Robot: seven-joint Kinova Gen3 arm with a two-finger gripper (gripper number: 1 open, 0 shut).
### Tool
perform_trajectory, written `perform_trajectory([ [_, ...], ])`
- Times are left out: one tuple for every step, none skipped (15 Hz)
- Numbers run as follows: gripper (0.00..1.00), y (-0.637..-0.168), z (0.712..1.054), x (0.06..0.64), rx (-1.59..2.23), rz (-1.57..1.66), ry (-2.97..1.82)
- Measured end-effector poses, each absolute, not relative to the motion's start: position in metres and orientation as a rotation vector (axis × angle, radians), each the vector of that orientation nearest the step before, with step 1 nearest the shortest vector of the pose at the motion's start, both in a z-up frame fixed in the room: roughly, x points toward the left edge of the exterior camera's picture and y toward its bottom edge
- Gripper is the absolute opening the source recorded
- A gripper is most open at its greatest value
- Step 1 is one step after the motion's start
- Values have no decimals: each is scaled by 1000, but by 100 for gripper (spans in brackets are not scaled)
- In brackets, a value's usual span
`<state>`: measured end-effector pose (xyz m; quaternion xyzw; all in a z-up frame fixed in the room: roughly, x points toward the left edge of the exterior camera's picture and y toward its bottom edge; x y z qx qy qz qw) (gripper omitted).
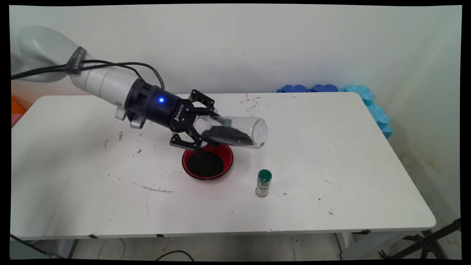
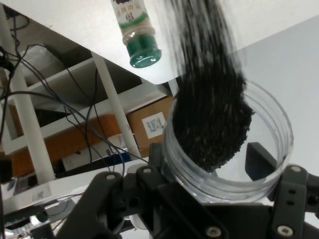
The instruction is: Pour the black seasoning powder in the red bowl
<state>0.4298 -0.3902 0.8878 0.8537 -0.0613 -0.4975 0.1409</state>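
1. The gripper (image 1: 198, 125) bears the white lettering ROBOTIQ on its black body, beside a small lit blue lamp.
2. Its fingers are pinched on the open end of a clear glass jar (image 1: 235, 130), held nearly on its side above the white table (image 1: 331, 154).
3. The jar's open mouth points left and slightly down; dark granules (image 2: 212, 124) lie along its lower wall.
4. Directly below the gripper sits a red bowl (image 1: 208, 162) holding the same dark grains.
5. Right of the bowl and nearer stands a small spice bottle (image 1: 263, 183) with a green cap; its label print seems too small to read.
6. Blue foam pieces (image 1: 364, 99) lie past the table's far right corner.
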Motion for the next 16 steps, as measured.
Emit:
perform_trajectory([
  [0, -390, 888, 430, 2464, -1432, -190],
  [0, -390, 887, 431, 2461, -1425, -206],
  [0, -390, 887, 431, 2454, -1412, -242],
  [0, -390, 887, 431, 2445, -1401, -280],
  [0, -391, 887, 430, 2436, -1390, -315],
  [0, -391, 888, 430, 2425, -1378, -353],
  [0, -392, 889, 429, 2408, -1361, -406],
  [0, -392, 889, 429, 2397, -1350, -440],
  [0, -392, 890, 428, 2385, -1338, -476],
  [0, -393, 890, 428, 2369, -1324, -521],
  [0, -393, 891, 428, 2352, -1308, -567],
  [0, -394, 892, 427, 2328, -1286, -626],
  [0, -394, 893, 427, 2314, -1273, -662],
  [0, -395, 894, 427, 2299, -1260, -697],
  [0, -395, 895, 426, 2281, -1245, -739],
  [0, -396, 896, 426, 2268, -1235, -765],
])
